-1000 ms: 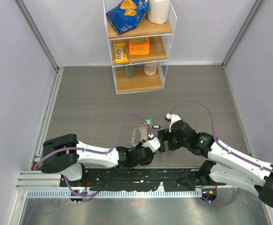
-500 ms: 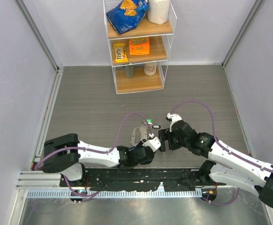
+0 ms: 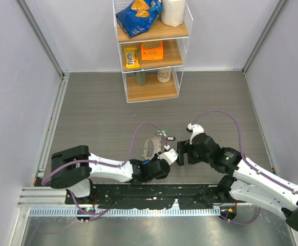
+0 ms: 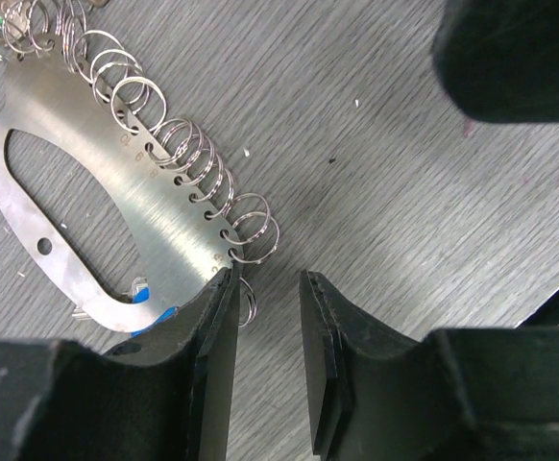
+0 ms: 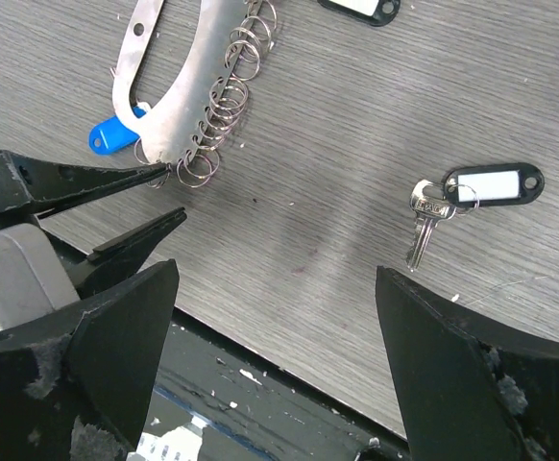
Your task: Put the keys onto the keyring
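Observation:
The keyring [image 4: 97, 192], a flat grey metal oval with several small split rings along one edge, lies on the grey table; it also shows as the keyring [image 5: 179, 86] and the keyring [image 3: 151, 146]. My left gripper [image 4: 266, 283] is open by a narrow gap at the keyring's near end, nothing between its fingers; its left finger [image 4: 212, 327] overlaps the last ring. One silver key [image 5: 422, 223] on a black tag [image 5: 491, 184] lies apart on the table. My right gripper [image 5: 275, 274] stands wide open above the table, empty. A second black tag [image 5: 356, 8] lies beyond.
A blue tag [image 5: 111, 134] and a green tag [image 3: 163, 133] lie by the keyring. The right gripper [image 3: 182, 152] faces the left gripper [image 3: 169, 155] closely. The table's near edge and black rail [image 5: 260, 375] are just below. A wire shelf [image 3: 151, 51] stands at the back.
My left gripper's jaws have narrowed and it has edged toward the keyring's end. The right arm has shifted slightly right; its jaws stay wide.

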You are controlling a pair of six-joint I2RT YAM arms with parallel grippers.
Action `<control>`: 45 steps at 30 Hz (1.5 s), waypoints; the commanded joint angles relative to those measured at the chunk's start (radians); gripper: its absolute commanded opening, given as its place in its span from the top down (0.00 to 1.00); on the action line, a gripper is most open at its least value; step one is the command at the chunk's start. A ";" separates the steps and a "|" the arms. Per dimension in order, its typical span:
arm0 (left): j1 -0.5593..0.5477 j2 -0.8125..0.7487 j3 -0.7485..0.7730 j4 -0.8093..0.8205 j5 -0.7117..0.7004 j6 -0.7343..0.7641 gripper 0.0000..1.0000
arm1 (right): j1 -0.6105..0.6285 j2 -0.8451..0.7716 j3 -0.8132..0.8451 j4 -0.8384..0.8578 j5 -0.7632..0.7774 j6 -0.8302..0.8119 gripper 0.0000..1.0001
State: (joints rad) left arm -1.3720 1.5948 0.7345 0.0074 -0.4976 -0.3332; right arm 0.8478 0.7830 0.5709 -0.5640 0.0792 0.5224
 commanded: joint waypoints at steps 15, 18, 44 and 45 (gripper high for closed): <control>0.014 -0.019 -0.014 -0.021 -0.045 -0.032 0.65 | 0.014 -0.113 0.072 -0.028 -0.015 -0.001 0.10; 0.014 -0.029 -0.020 -0.027 -0.061 -0.041 0.66 | 0.013 -0.116 0.064 -0.027 -0.013 0.004 0.09; 0.014 -0.073 -0.066 -0.049 -0.160 -0.096 1.00 | 0.013 -0.145 0.027 -0.007 -0.013 0.027 0.10; 0.016 -0.084 -0.075 -0.044 -0.162 -0.092 1.00 | 0.013 -0.149 0.027 -0.005 -0.015 0.028 0.09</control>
State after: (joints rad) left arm -1.3609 1.5726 0.6918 -0.0570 -0.6243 -0.4133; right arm 0.8555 0.6544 0.5961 -0.6064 0.0650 0.5339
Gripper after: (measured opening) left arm 0.036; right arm 0.904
